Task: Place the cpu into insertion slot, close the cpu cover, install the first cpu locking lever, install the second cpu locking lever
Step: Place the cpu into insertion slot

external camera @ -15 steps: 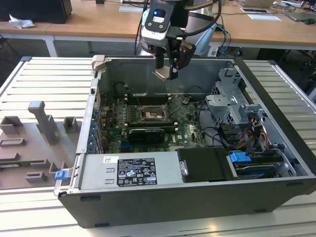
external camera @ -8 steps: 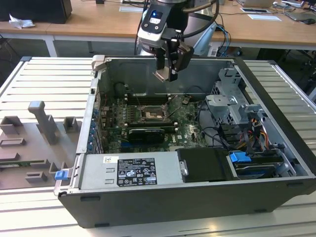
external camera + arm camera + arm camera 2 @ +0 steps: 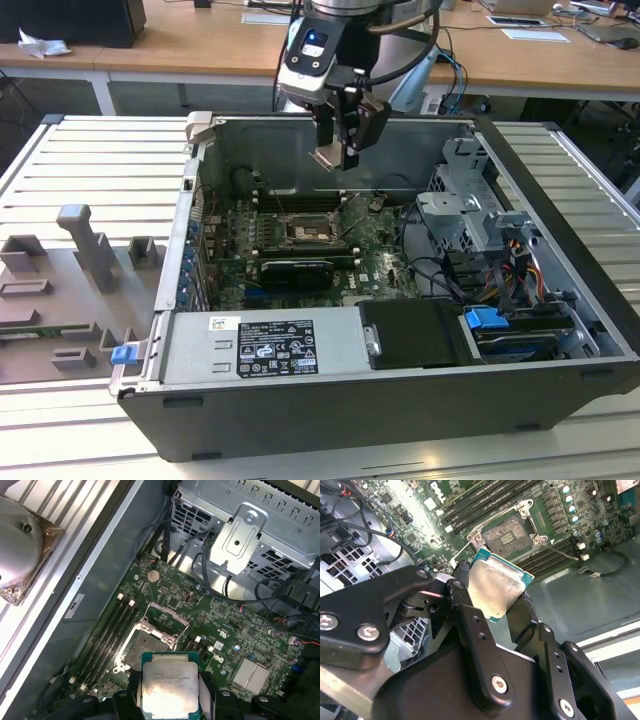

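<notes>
Hand [image 3: 338, 150]: clamped on two opposite edges of the cpu [image 3: 170, 685], so its flat face stays free.
Cpu: in the air over the board, close to the insertion slot [image 3: 145, 647], not seated.
Slot: bare; cpu cover [image 3: 167, 614] looks swung up, leaving the way in open.
Around: memory slots [image 3: 107, 630] run beside the slot; cables [image 3: 200, 565] and drive cage [image 3: 260, 525] are well apart.

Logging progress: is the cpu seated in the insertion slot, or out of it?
Out. The hand grips the cpu up in the air, and the insertion slot sits empty, its contacts exposed.
</notes>
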`<control>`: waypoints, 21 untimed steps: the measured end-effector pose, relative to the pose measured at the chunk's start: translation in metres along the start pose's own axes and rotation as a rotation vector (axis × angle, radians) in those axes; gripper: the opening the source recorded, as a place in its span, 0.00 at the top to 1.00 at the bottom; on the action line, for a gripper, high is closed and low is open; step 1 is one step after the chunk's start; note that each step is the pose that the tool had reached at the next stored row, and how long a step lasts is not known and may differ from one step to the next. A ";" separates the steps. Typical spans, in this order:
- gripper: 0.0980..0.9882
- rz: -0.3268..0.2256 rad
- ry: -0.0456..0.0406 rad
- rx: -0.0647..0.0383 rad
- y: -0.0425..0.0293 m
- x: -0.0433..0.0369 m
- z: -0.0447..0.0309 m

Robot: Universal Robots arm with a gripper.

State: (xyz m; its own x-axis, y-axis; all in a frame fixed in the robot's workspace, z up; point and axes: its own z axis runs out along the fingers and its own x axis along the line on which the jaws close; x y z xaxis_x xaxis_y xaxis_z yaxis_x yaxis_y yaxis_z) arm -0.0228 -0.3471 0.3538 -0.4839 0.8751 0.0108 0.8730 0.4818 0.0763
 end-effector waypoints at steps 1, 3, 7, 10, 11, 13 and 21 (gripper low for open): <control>0.50 0.004 -0.0003 0.000 0.0000 0.0000 0.0003; 0.50 0.013 -0.0011 0.000 -0.0001 0.0000 0.0006; 0.50 0.032 -0.0026 0.000 -0.0001 0.0000 0.0012; 0.50 0.045 -0.0036 -0.001 -0.0001 0.0000 0.0017; 0.50 0.048 -0.0037 -0.001 -0.0001 0.0000 0.0018; 0.50 0.053 -0.0043 -0.001 -0.0001 0.0000 0.0022; 0.50 0.081 -0.0068 -0.001 -0.0003 0.0000 0.0036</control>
State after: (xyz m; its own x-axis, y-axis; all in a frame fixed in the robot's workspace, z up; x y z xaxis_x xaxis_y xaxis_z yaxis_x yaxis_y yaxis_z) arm -0.0228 -0.3471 0.3502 -0.4111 0.9115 0.0102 0.9092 0.4092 0.0761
